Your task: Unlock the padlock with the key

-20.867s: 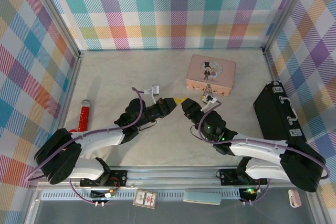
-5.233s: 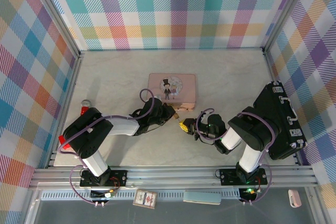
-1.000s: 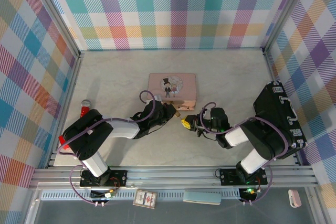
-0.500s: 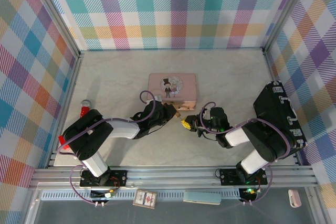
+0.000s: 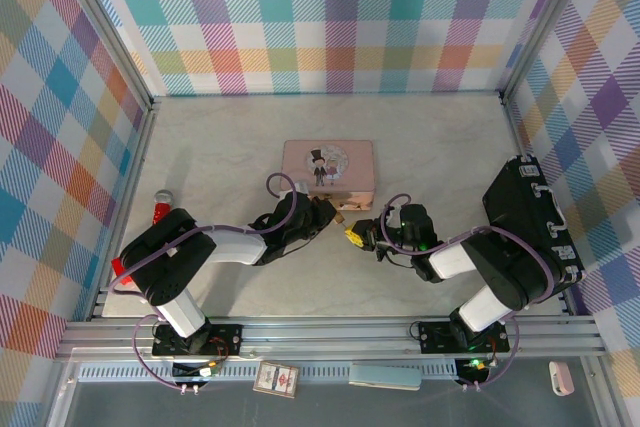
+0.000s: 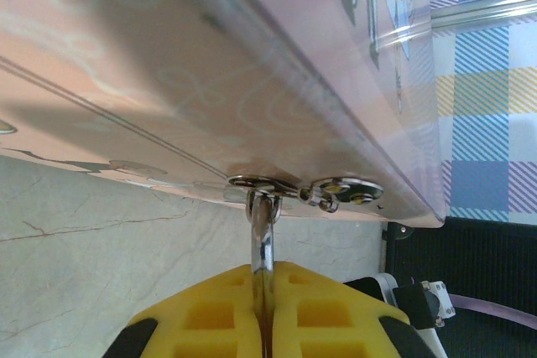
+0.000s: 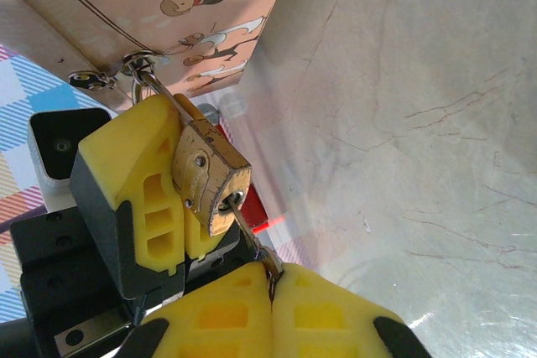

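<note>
Looks mid-task, around the insert-to-turn stage.

Small brass-gold padlock [image 7: 208, 175] hanging off the metal hasp ring [image 6: 260, 182] on the 6 o'clock edge of the pink rectangular tin with the cartoon couple [image 5: 328, 165], toward its 5 o'clock corner.

Left gripper [image 6: 264, 282] in from 8 o'clock in the top view, yellow fingers pinched tight on the thin silvery U-shaped shackle [image 6: 263, 241] — bracing the lock.

Right gripper [image 7: 273, 278] in from 4 o'clock, fingers closed flat on the bow of the thin grey-silver metal key [image 7: 250, 239]. Blade pointing up into the keyhole on the padlock's bottom face. Seems seated at the tip; can't tell how deep.

Done, judging by the layout: lock steadied, key gripped, lined up, entered at least partway.

Left to do: push home if short, twist the key, pop the shackle free of the body.

Reads as latched in the right wrist view — no gap visible where the shackle meets the body, with one leg partly hidden behind the left finger.

Worth flagging: thin key, small grip area, likely to slip on the twist.
</note>
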Robot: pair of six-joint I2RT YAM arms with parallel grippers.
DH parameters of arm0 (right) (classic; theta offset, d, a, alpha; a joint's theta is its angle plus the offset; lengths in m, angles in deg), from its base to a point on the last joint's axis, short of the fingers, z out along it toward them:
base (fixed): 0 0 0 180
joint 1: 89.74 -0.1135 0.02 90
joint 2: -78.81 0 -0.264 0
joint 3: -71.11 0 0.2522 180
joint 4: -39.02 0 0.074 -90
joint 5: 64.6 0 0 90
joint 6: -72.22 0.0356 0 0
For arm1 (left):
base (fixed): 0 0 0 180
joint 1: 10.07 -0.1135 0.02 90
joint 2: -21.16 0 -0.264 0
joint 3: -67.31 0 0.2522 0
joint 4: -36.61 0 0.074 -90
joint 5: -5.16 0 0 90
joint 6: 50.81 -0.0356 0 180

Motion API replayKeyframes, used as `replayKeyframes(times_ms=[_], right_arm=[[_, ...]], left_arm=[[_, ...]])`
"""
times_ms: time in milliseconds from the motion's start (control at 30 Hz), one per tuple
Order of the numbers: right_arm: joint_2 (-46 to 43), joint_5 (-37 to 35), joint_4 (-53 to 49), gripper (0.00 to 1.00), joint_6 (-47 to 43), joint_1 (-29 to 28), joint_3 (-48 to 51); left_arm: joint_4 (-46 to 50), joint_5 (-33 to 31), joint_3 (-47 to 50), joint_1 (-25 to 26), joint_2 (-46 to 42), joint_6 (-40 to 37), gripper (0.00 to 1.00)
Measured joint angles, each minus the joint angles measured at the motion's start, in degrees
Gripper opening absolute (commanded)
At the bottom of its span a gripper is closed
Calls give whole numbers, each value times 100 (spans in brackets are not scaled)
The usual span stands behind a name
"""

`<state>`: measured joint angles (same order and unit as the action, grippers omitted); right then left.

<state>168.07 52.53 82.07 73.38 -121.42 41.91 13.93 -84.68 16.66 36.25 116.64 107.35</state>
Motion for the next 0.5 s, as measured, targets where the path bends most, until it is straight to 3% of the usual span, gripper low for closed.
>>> replayKeyframes(times_ms=[500], right_arm=[[0,55,-173,0,-444,13,-76]], left_arm=[[-2,-160,-9,57,4,2,0]])
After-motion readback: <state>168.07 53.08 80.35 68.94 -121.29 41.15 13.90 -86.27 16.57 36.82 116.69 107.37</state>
